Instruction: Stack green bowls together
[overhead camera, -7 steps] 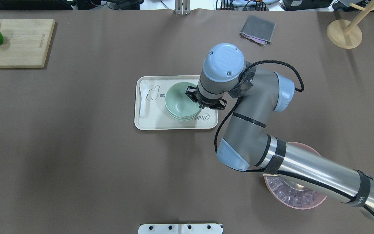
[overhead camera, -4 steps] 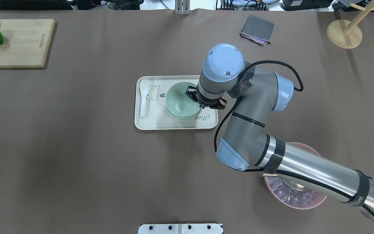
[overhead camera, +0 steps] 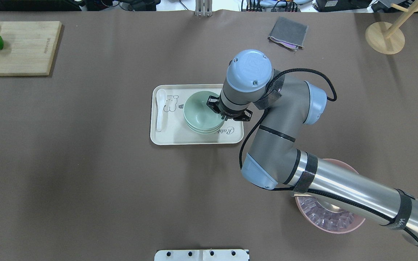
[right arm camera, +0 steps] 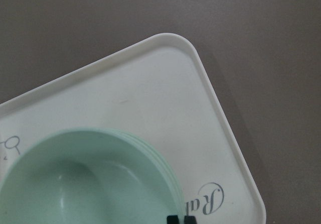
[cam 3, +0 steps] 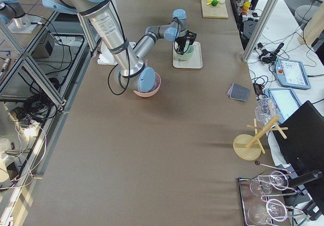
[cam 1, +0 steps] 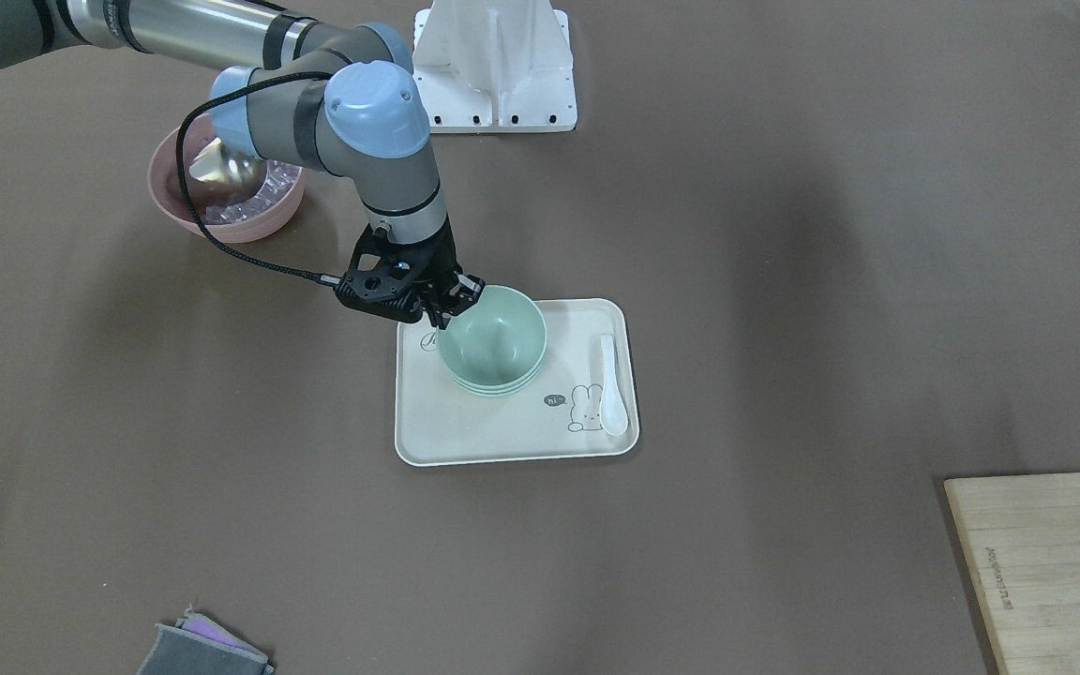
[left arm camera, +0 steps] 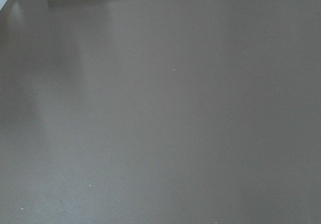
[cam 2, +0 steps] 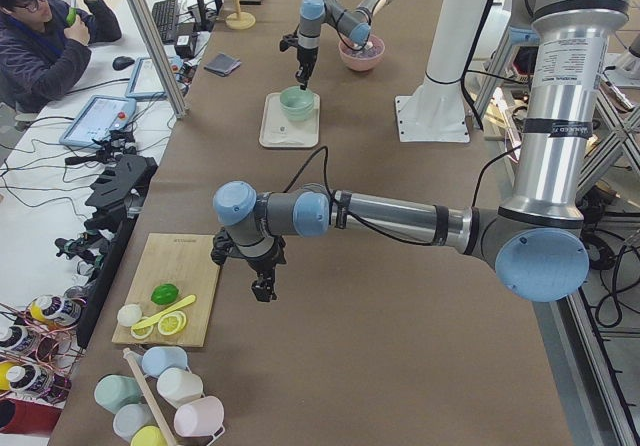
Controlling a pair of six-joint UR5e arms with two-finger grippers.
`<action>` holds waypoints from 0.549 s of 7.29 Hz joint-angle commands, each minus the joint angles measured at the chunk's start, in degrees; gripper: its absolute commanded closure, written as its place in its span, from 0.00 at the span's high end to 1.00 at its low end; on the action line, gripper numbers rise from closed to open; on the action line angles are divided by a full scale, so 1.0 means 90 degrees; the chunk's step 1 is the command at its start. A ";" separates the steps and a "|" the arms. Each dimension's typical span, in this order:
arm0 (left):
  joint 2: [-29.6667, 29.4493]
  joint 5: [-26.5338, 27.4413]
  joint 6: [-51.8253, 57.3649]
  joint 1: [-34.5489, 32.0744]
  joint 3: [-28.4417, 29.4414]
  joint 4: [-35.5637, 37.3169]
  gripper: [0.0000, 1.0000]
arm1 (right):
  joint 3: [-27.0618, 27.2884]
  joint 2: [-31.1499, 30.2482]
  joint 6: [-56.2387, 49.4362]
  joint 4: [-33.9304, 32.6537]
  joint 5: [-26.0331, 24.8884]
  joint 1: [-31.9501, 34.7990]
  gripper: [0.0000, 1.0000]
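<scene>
Three pale green bowls (overhead camera: pixel 200 112) sit nested in one stack on a cream tray (overhead camera: pixel 172 137). The stack also shows in the front view (cam 1: pixel 493 342) and the right wrist view (right arm camera: pixel 75 184). My right gripper (overhead camera: pixel 218 112) is at the stack's right rim. In the wrist view its fingertips (right arm camera: pixel 190 219) stand close together astride the top bowl's rim, shut on it. My left gripper (cam 2: pixel 262 288) hovers over bare table next to the cutting board; I cannot tell if it is open or shut.
A white spoon (overhead camera: pixel 160 108) lies along the tray's left side. A pink bowl (overhead camera: pixel 334 226) of ice sits under my right forearm. A cutting board (overhead camera: pixel 24 47) with fruit, a grey cloth (overhead camera: pixel 288 32) and a wooden stand (overhead camera: pixel 385 38) line the far edge.
My right wrist has hardly moved, and neither has the top bowl. The grip on the rim looks the same.
</scene>
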 commanded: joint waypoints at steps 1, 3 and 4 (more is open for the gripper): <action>0.0000 -0.0004 0.0000 0.0002 0.0000 0.0000 0.99 | 0.0002 -0.0010 -0.0440 0.0029 0.0001 0.0000 1.00; 0.0000 -0.0004 0.0000 0.0002 0.0010 0.0000 0.99 | 0.0070 -0.0019 -0.0848 -0.0020 0.0079 0.0204 1.00; 0.0000 0.0006 -0.0048 0.0002 0.0010 0.0010 0.99 | 0.0061 -0.0126 -0.1276 -0.0069 0.0215 0.0505 1.00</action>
